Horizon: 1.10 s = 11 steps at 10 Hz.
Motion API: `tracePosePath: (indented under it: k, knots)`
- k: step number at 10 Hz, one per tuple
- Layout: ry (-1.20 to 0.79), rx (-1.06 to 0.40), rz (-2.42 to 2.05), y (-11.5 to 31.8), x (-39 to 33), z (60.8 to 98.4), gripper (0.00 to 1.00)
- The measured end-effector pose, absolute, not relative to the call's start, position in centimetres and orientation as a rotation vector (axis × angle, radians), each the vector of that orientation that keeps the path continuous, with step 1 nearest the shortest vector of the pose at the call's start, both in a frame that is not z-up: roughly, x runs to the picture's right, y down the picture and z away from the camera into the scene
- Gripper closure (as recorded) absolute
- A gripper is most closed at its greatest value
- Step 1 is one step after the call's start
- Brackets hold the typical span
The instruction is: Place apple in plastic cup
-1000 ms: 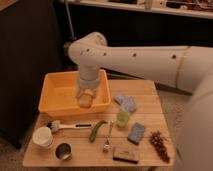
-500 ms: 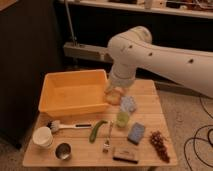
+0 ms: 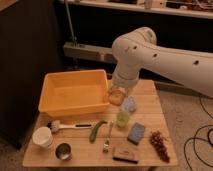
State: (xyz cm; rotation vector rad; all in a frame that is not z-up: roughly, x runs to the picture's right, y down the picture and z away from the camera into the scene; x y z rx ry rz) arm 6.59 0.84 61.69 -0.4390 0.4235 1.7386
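My gripper [image 3: 118, 94] hangs from the white arm just right of the yellow bin and is shut on the apple [image 3: 117, 97], a small yellowish-tan fruit held above the table. The plastic cup [image 3: 122, 118], a pale yellow-green tumbler, stands upright on the wooden table a little below and to the right of the apple. The apple is apart from the cup, above and slightly left of it.
A large yellow bin [image 3: 74, 93] sits at the table's back left. Near the cup lie a long green vegetable [image 3: 97, 130], a fork [image 3: 107, 139], a blue sponge [image 3: 135, 133], grapes [image 3: 159, 143], a brush [image 3: 65, 126], a white paper cup [image 3: 43, 136] and a dark metal cup [image 3: 63, 151].
The arm has carried the apple out of the yellow bin and rightward, to a spot just above and left of the plastic cup.
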Motion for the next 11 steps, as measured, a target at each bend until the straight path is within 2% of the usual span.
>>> tracePosePath:
  k: [2, 5, 11]
  knots:
    - [0.426, -0.442, 1.742, 0.9, 6.7, 62.0, 1.00]
    - [0.443, -0.505, 1.785, 1.6, 8.8, 65.5, 1.00]
    - [0.505, -0.620, 1.817, 6.1, 10.6, 71.5, 1.00]
